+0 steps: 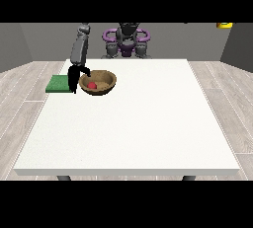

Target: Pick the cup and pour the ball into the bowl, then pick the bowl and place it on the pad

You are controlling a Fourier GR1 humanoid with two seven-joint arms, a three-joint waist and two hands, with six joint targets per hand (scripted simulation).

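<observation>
On the near half of the white table (pixel 128 138) I see bare surface only; past it, toward the far-left corner, the brown bowl (pixel 101 88) sits upright with the red ball (pixel 92 85) inside it, near its left wall. Just left of the bowl, the hand at the view's left (pixel 75 78) hangs fingers-down at the rim, one finger arching over the edge, but I can't tell if it's actually gripping. Beyond that hand the green pad (pixel 58 84) lies flat at the table's left edge, apart from the bowl; a yellow cup partly shows at the top right edge, and no other hand in my view.
</observation>
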